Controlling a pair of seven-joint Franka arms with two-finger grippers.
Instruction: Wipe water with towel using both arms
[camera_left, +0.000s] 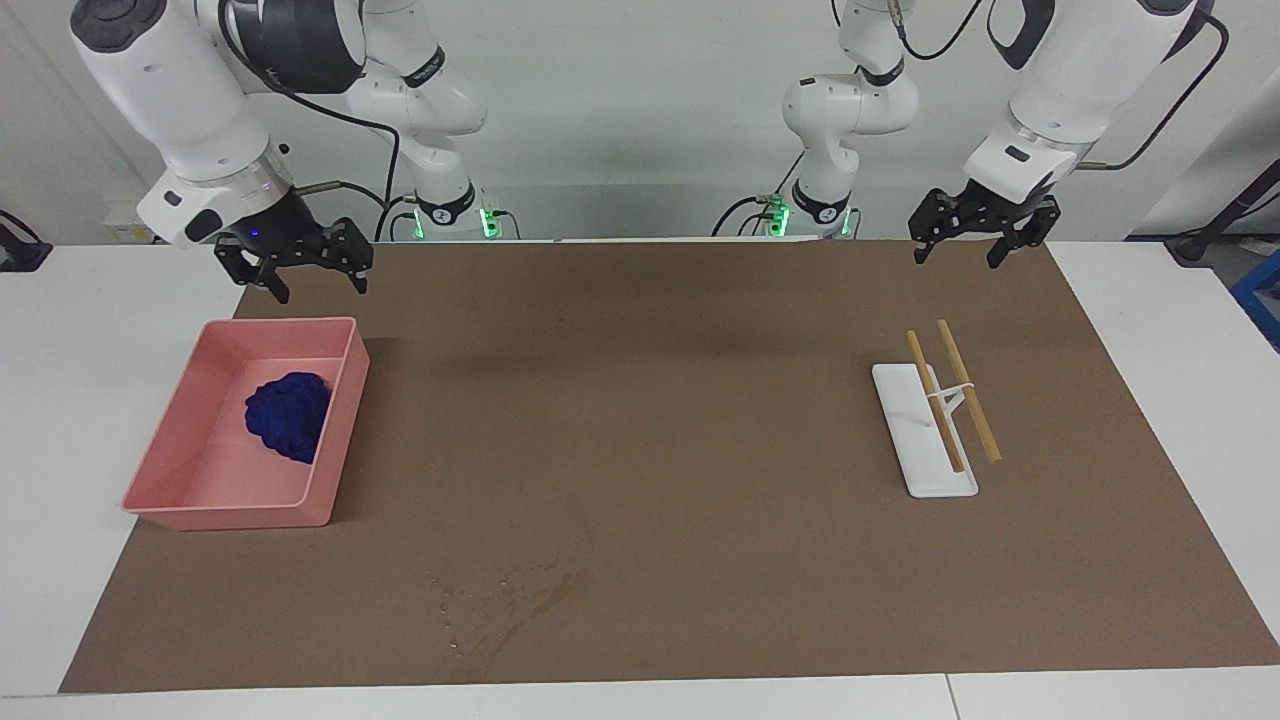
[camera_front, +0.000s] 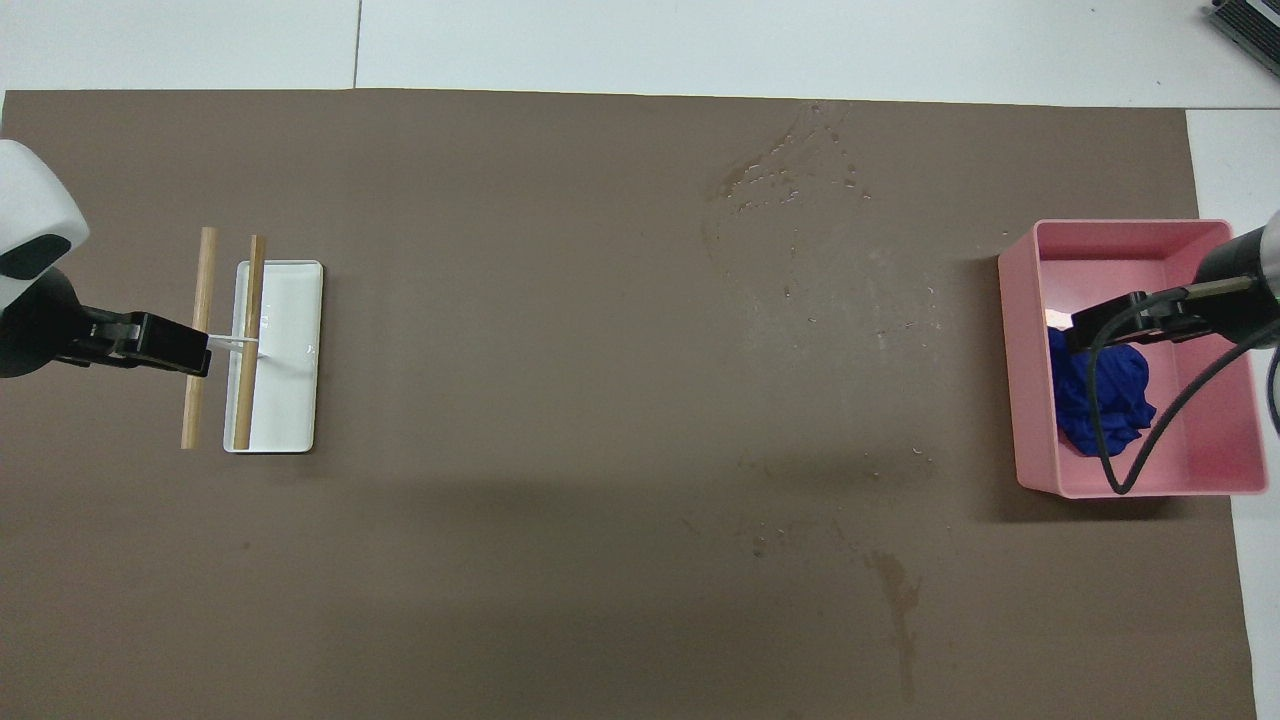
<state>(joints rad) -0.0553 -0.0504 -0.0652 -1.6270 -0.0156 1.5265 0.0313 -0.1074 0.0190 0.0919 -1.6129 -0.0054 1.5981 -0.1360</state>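
A brown mat (camera_left: 660, 460) covered most of the white table (camera_left: 100, 300), and at the right arm's end of it stood a pink tray (camera_left: 340, 420) with the towel (camera_left: 290, 415) inside, a crumpled navy lump lying against the tray wall that faced the middle of the table. The right gripper (camera_left: 293, 268) hung in the air over the tray, its fingers spread wide and holding nothing, well clear of the cloth below. In the overhead view the same gripper (camera_front: 1105, 325) covered the towel's (camera_front: 1100, 405) farther part, with its black cable (camera_front: 1150, 440) looping across the tray (camera_front: 1020, 400). At the left arm's end of the mat (camera_front: 560, 400) lay a white rectangular dish (camera_left: 925, 450) with two wooden sticks (camera_left: 950, 400) resting across a small white stand on it, one stick over the dish and the other just past its rim. The left gripper (camera_left: 972, 237) hovered above the mat, over the dish, its fingers open and empty. Water (camera_left: 500, 600) lay as scattered drops and a dark streak on the mat's part farthest from the robots, about midway between the tray and the dish and well apart from both; the overhead view showed the wet patch (camera_front: 790, 180) close to the mat's edge.
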